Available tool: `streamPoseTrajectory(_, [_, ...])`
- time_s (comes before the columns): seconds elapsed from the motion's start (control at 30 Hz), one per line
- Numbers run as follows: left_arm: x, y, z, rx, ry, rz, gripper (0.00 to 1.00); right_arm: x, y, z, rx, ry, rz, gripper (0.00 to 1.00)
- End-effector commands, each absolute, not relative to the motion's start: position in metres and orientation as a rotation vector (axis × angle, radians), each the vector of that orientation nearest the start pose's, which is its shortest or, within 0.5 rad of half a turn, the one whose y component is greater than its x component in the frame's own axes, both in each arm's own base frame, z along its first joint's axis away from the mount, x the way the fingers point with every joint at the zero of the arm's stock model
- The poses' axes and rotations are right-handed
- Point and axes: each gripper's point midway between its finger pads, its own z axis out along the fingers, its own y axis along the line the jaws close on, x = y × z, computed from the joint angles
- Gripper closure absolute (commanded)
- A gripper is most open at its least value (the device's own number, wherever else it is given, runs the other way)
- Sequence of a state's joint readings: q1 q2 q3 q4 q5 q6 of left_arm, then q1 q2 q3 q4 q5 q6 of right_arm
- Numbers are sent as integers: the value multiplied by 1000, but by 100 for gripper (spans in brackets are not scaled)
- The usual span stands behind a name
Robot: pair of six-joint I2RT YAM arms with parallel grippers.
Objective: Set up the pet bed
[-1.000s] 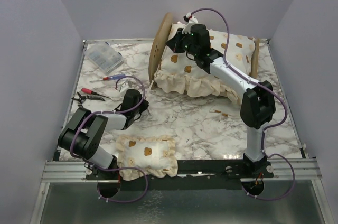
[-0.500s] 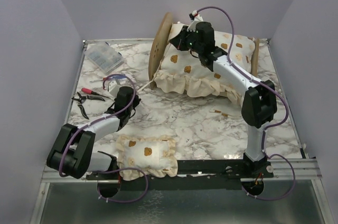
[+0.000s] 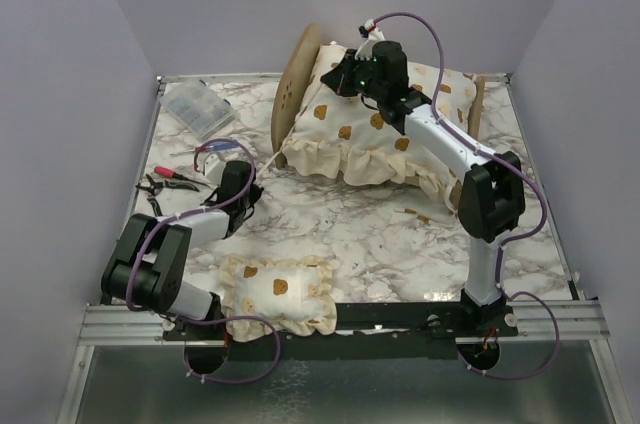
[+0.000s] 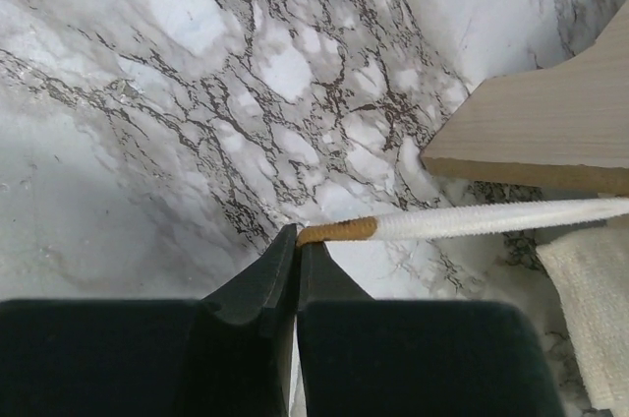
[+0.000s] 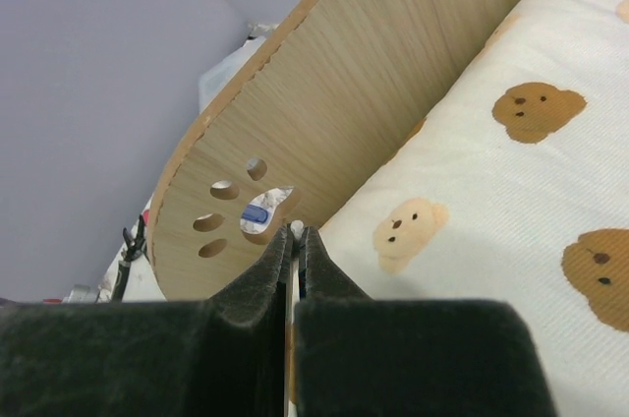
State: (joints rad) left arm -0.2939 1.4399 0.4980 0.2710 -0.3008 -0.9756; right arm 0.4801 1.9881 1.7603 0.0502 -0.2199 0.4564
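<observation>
The pet bed (image 3: 292, 94) stands just ahead of the right gripper (image 5: 297, 230) — its jaws pressed together; the bear-print cushion (image 5: 491, 171) lies to their right. The left gripper (image 4: 297, 232) has its jaws closed on the tan tip of a white cord (image 4: 472, 222) — the cord runs off rightward.

- Bright, even light is cast from overhead, and no harsh glare is seen.
- A soft grey shadow is thrown on the marble table (image 4: 147, 92) left of the left gripper (image 4: 297, 236).
- The white cord (image 4: 472, 223) ahead of its tips is rendered sharp.
- Behind the tips of the right gripper (image 5: 296, 232), the fingers (image 5: 393, 358) are underexposed to near black.
</observation>
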Motion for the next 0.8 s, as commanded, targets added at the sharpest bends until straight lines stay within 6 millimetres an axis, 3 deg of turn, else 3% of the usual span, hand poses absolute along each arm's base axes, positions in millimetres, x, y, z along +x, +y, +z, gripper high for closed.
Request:
streamPoseTrajectory(0.0, [317,-50,-4,-941,2179,-107,95,543,290,362,-127,1554,828,99])
streamPoseTrajectory(0.4, [348,-39,11,-876,2132,9,91,539,317,354,-275,1567,915,99])
streamPoseTrajectory(0.6, [337,-24,2,-940,2127,60,94,549,314,346,-256,1588,860,99])
streamPoseTrajectory(0.77, [322,-10,-6,-1046,2102,55,95,562,293,346,-138,1590,751,99])
